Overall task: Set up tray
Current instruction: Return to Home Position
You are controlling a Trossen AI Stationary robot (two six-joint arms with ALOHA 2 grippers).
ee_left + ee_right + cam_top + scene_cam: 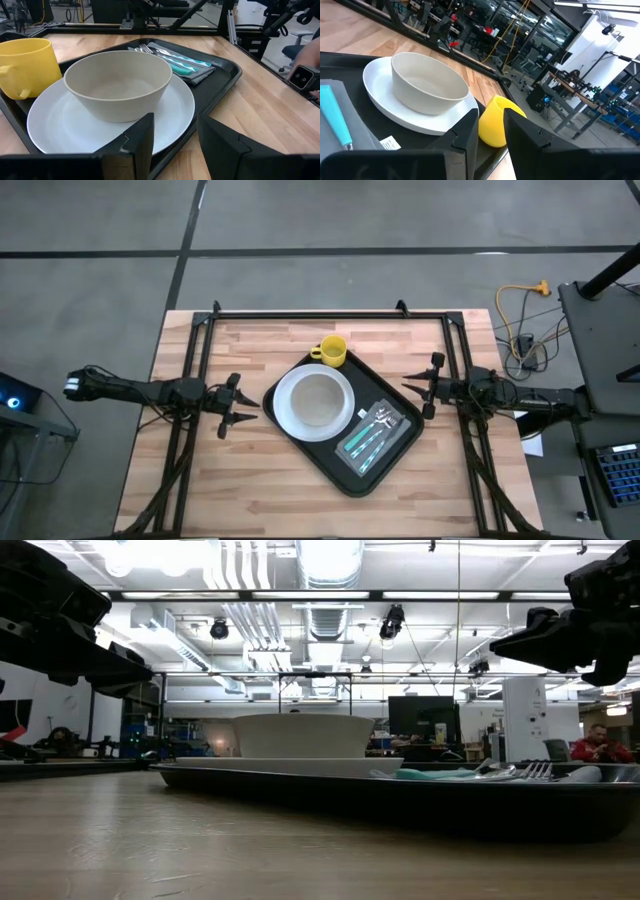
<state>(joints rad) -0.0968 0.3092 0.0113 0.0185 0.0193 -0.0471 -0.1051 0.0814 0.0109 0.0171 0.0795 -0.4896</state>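
The black tray (385,470) lies skewed at the table's middle. On it sits a white plate (284,408) carrying a beige bowl (318,398), a grey napkin with teal-handled cutlery (368,436), and a yellow mug (333,351) at its far corner. My left gripper (240,406) hovers open left of the tray, fingers pointing at the plate (100,125). My right gripper (415,387) hovers nearly shut right of the tray, above table height. In the right wrist view the bowl (427,85) and mug (502,122) lie ahead of its fingers.
A black frame (310,313) runs along the table's far edge and down both sides. Bare wood (250,490) lies near and left of the tray. Cables and an orange plug (525,305) lie on the floor beyond the right side. A person in red (598,745) sits far behind.
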